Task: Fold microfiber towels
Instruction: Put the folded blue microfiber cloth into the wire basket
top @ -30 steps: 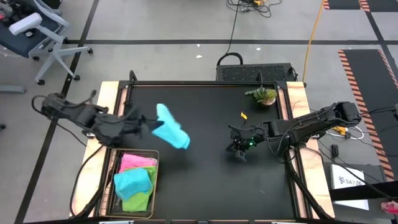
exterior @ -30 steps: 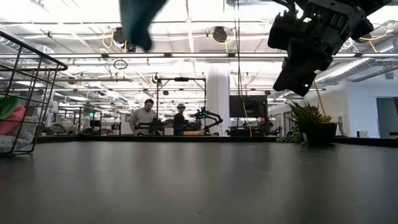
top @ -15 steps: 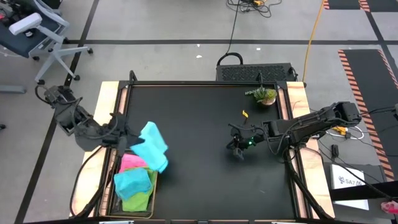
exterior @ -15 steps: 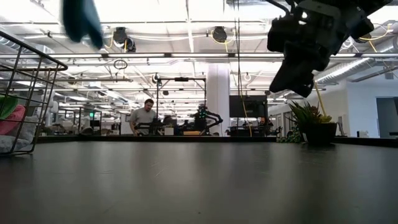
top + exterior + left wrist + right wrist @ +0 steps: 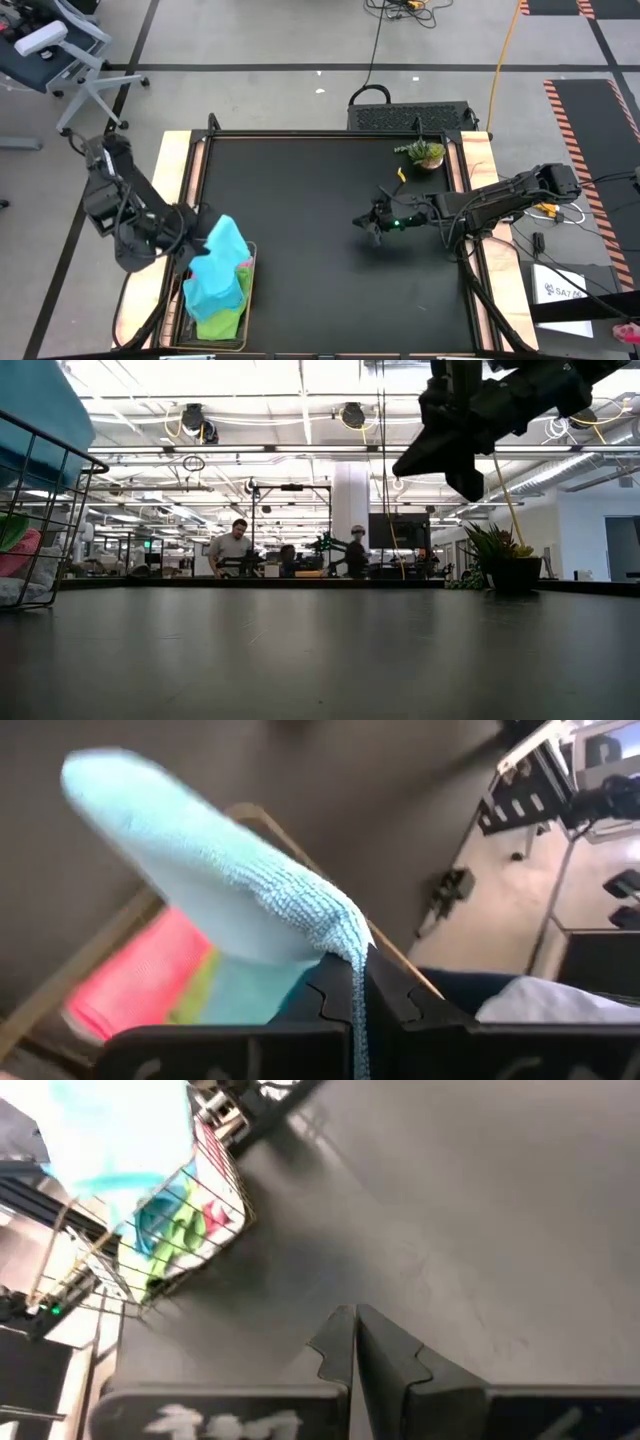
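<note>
The left gripper [image 5: 358,1005] is pressed together on the light blue towel [image 5: 222,245], pinching a fold of its edge so the cloth hangs and bulges loose from the fingers. In the high view it hovers over the basket [image 5: 246,300] at the front left corner of the table [image 5: 330,200], where the teal towel [image 5: 212,290], the green towel [image 5: 222,324] and the pink towel [image 5: 243,266] already lie stacked (the grey-white one cannot be made out from above). The right gripper [image 5: 357,1342] is shut on nothing, poised above the bare mat toward the right side, near the plant [image 5: 423,153] at the far right corner.

The towel looks light, soft and quite limp: it keeps no shape of its own and sags from a single pinch. Its nap should give fingers good purchase, so slipping seems unlikely. For a neat fold it is probably best taken by two corners of one edge, one per gripper, so it spreads flat rather than bunching.
</note>
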